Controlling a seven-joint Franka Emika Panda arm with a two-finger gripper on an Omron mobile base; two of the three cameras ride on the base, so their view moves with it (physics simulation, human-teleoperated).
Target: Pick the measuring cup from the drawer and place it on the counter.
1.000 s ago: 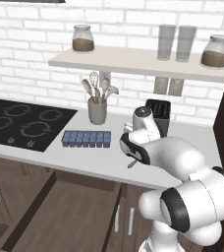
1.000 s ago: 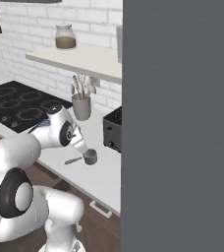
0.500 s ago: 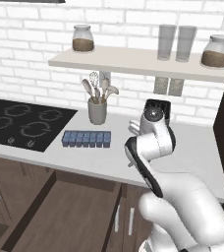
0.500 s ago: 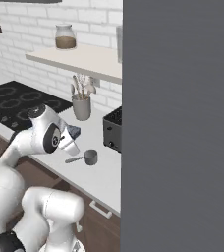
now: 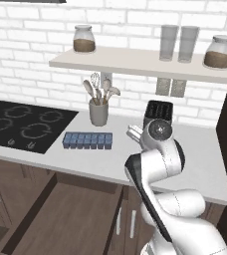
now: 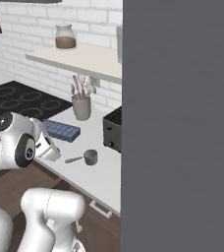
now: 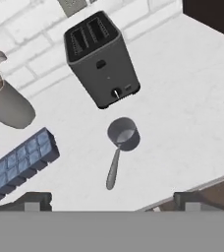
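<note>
Pale kitchen counter now bears the measuring cup, upright before the toaster, and your gripper hangs above it, jaws parted and empty, suggesting the placement is complete.

Shiny grey measuring cup on pale grey-white counter, black toaster, blue ice tray.

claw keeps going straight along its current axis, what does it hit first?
Probably the measuring cup or the bare counter beside it. In the hand view the cup sits just above the claw fingertips, with the toaster farther along. Depth is unclear.
</note>
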